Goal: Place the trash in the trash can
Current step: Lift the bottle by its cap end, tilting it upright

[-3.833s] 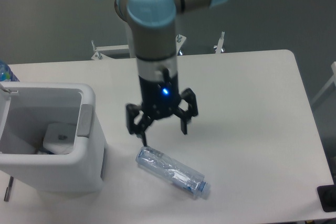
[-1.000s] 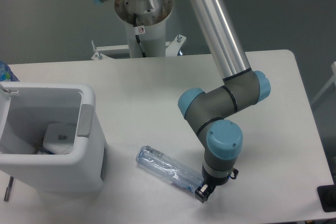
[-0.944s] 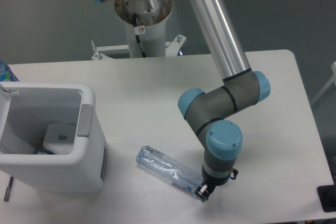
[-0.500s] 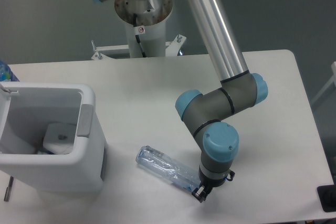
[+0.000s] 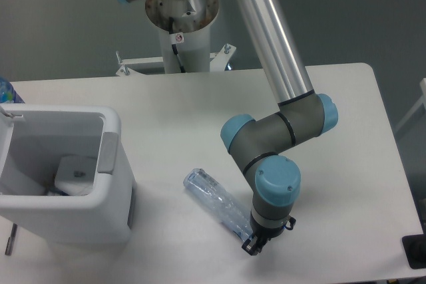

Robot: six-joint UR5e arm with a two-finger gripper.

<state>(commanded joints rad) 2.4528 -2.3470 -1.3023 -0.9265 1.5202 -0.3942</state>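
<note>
camera view, only one i have. the gripper (image 5: 251, 244) is down at the cap end of the crushed bottle (image 5: 216, 204), near the front edge of the table (image 5: 333, 131). compared with half a second ago the bottle has swung: its far end now points more toward the back and sits higher in frame, while the cap end is pinned under the wrist. i read that as the bottle having been caught and starting to lift or pivot, not just nudged.

jaws: mostly hidden under the blue wrist joint; i see dark fingertips either side of the bottle neck, so probably clamped on it, but i cannot tell for certain from this angle.

the trash can (image 5: 113, 164) stands at the left, well apart from the bottle. a white crumpled wrapper (image 5: 74, 174) already lies inside it.

judgement: one piece binned, second piece at grasp stage. next needs a clean lift and carry left over the rim; a neck-end hold may let the long body swing.
</note>
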